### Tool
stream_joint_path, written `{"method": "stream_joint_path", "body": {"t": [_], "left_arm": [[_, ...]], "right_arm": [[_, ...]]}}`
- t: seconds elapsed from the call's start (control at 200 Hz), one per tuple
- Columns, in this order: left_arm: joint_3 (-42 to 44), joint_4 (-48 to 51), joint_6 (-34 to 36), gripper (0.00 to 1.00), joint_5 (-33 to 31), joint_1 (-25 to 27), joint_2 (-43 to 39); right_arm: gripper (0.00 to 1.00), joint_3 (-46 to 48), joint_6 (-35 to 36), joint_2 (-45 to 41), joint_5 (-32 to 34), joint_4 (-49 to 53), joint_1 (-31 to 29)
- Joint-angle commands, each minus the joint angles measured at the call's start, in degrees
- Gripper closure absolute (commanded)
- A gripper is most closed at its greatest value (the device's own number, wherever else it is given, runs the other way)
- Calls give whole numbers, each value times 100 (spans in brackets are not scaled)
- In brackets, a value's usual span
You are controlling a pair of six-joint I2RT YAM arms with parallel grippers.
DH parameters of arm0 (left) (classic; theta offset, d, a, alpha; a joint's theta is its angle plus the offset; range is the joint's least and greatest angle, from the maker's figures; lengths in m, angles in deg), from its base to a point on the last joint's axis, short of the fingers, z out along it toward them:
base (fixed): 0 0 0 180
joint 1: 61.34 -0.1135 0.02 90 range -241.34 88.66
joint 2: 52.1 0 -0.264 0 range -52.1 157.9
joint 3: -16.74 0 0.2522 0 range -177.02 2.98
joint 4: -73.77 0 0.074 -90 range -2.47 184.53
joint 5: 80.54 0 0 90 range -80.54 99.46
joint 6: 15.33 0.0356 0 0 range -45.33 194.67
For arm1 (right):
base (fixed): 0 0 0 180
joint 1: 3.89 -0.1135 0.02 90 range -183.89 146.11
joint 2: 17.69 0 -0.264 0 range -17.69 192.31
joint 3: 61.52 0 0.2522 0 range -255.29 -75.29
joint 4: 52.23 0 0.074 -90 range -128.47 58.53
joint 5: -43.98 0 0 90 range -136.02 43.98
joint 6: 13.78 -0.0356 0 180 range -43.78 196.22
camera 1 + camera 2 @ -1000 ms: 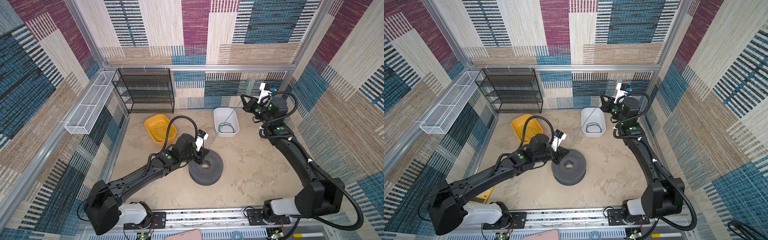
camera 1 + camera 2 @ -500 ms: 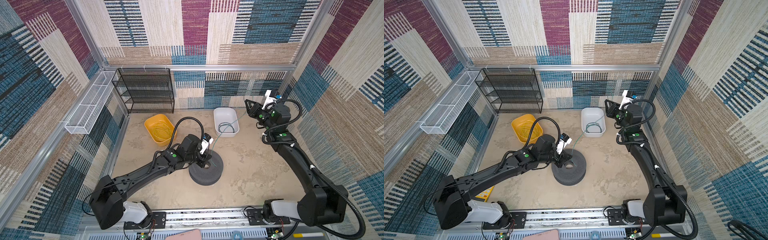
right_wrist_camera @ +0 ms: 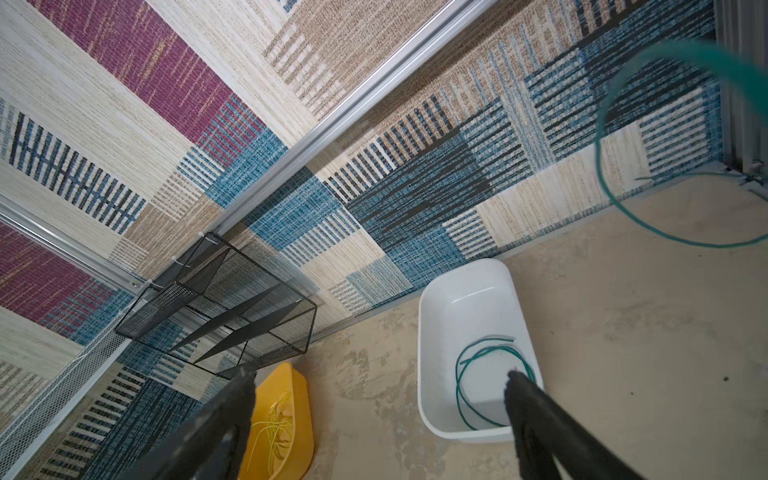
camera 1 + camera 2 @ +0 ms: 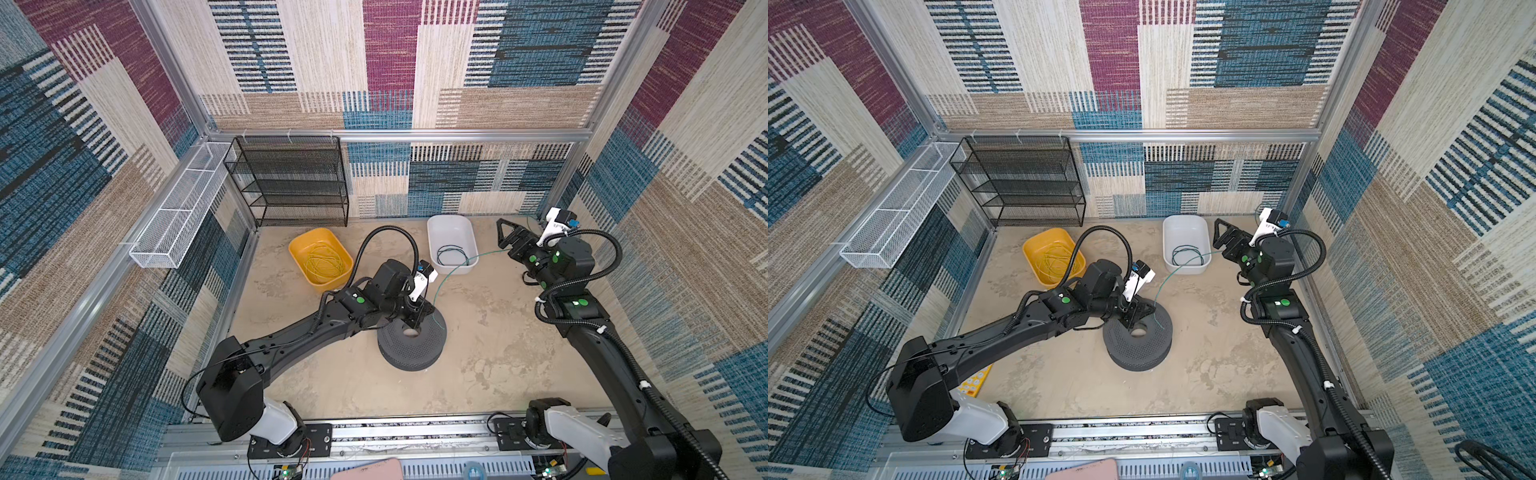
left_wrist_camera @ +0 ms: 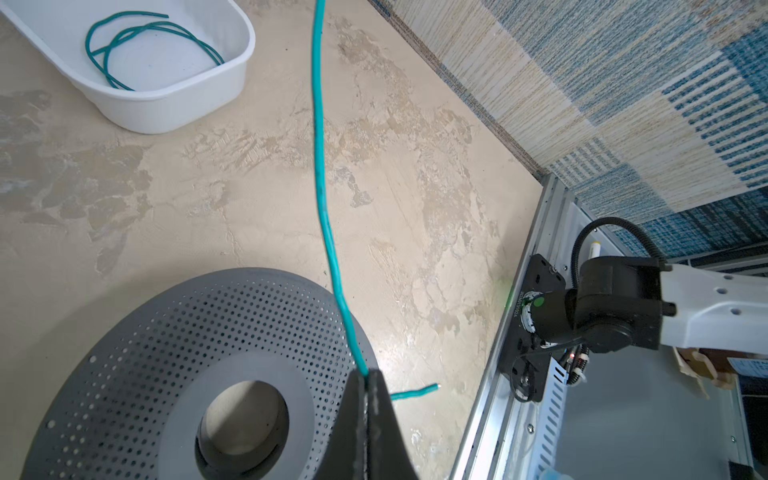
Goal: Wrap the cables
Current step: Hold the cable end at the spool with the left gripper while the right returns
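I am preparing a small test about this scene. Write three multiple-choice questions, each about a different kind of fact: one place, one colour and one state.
1. Where is the left gripper?
A. over the grey spool
B. inside a tub
C. at the back wall

2. What colour is the wire in the yellow tub?
A. green
B. yellow
C. black

3. How is the right gripper?
A. shut on a tub
B. open
C. shut on a wire

Answers:
1 A: its shut jaws pinch the green cable just above the spool's perforated top.
2 B: the thin coil matches the tub.
3 B: its two fingers stand far apart.
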Motion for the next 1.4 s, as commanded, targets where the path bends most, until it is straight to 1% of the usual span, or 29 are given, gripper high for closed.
{"method": "stream_joint_path", "body": {"t": [0.0, 0.055, 0.105, 0.28, 0.356, 0.496, 0.566, 0.651, 0.736, 0.881, 1.047, 1.232, 1.272, 1.392], "left_arm": [[-196, 408, 109, 100, -659, -35, 4], [-215, 466, 62, 100, -852, -82, -67], [-210, 498, -44, 100, -930, -167, -128], [3, 302, -233, 100, -668, -426, -417], [7, 277, -260, 100, -586, -472, -454], [44, 217, -304, 100, -571, -544, -403], [103, 131, -376, 100, -571, -602, -389], [164, 23, -478, 100, -504, -671, -347], [168, -40, -528, 100, -440, -712, -294], [130, -162, -602, 100, -328, -730, -238], [130, -194, -636, 100, -308, -744, -230], [185, -290, -715, 100, -293, -752, -242], [183, -300, -730, 100, -327, -756, -245], [176, -325, -749, 100, -377, -765, -259]], "right_arm": [[0, -144, 344, -26, 417, 674, -5], [0, -38, 273, 14, 611, 741, 35], [1, 102, 132, 88, 453, 686, 111], [0, 470, -396, 611, -716, 126, 510], [1, 509, -571, 984, -1440, -100, 662], [0, 684, -890, 1452, -2213, -524, 821], [0, 802, -879, 1429, -2327, -654, 831], [1, 933, -743, 1200, -2408, -697, 832], [0, 969, -613, 949, -2486, -619, 836], [0, 957, -548, 603, -2937, -521, 831], [0, 975, -437, 241, -3044, -344, 819], [0, 1372, -562, -140, -3384, -1020, 796], [0, 1370, -557, -235, -3369, -1092, 796], [0, 1208, -493, -656, -2936, -1086, 801]]}}
